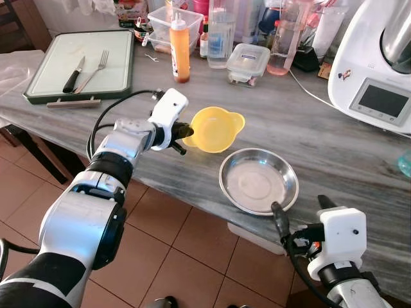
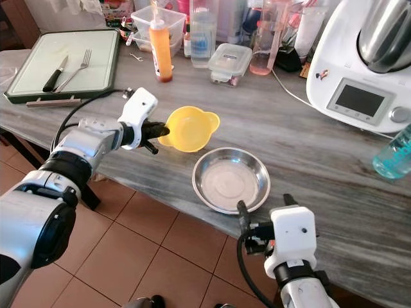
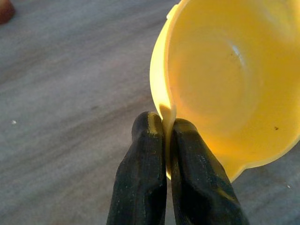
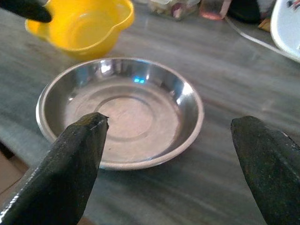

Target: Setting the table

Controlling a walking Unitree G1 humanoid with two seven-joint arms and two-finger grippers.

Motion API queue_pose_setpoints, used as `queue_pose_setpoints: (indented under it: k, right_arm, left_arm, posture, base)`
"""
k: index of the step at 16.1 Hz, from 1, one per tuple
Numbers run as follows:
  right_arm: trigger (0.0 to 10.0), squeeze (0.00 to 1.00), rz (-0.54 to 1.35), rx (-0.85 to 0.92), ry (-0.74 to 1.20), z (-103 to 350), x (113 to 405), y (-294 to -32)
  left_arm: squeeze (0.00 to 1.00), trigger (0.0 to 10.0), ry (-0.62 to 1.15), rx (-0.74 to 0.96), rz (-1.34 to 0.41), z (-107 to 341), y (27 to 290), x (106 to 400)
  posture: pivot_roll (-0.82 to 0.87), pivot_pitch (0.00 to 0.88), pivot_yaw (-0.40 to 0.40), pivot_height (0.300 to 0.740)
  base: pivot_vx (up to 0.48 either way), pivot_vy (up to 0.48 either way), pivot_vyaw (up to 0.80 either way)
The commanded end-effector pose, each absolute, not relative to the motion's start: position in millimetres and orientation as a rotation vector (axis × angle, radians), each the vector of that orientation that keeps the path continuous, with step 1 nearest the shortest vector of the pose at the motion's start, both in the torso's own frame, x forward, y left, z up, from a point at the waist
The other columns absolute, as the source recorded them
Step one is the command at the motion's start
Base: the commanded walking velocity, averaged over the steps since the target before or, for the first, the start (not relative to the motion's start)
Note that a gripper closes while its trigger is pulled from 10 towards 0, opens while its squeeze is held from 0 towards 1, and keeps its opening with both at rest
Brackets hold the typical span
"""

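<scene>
So we've got the yellow bowl [image 1: 215, 129] pinched by its rim in our left hand [image 1: 183, 136], tilted and held just above the grey counter [image 1: 308, 128] near its front edge. Just beside it sits the steel plate [image 1: 258, 180], right at that edge. Our right hand [image 4: 168, 154] hovers in front of the plate, fingers spread wide apart. Fork [image 1: 96, 69] and knife [image 1: 74, 74] lie on the tray [image 1: 45, 70] at the far left corner.
</scene>
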State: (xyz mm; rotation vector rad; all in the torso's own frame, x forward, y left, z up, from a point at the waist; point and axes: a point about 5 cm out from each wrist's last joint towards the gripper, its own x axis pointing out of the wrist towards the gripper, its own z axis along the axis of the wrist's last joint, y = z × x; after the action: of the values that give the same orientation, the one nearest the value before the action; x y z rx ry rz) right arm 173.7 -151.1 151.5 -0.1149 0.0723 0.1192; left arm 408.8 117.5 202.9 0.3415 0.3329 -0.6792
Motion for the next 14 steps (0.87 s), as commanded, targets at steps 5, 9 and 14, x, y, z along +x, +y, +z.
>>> queue_pose_setpoints:
  k: [5, 9, 14]
  right_arm:
    - [10.0, 0.0, 0.249, -0.071, 0.076, 155.8, 163.4, -131.5]
    - [10.0, 0.0, 0.279, -0.068, 0.078, 156.1, 164.1, -129.4]
    - [10.0, 0.0, 0.283, -0.072, 0.069, 157.0, 166.6, -127.7]
  left_arm:
    - [0.0, 10.0, 0.347, 0.407, -0.691, 208.8, 111.6, 410.6]
    - [0.0, 10.0, 0.357, 0.462, -0.748, 220.4, 116.1, 411.1]
    - [0.29, 10.0, 0.43, 0.398, -0.835, 216.5, 112.9, 406.4]
  posture:
    - [-0.02, 0.162, 0.03, 0.74]
    - [0.0, 0.165, 0.036, 0.74]
    - [0.0, 0.17, 0.037, 0.74]
  base:
    - [0.0, 0.0, 0.0]
    - [0.0, 0.0, 0.0]
    - [0.0, 0.0, 0.0]
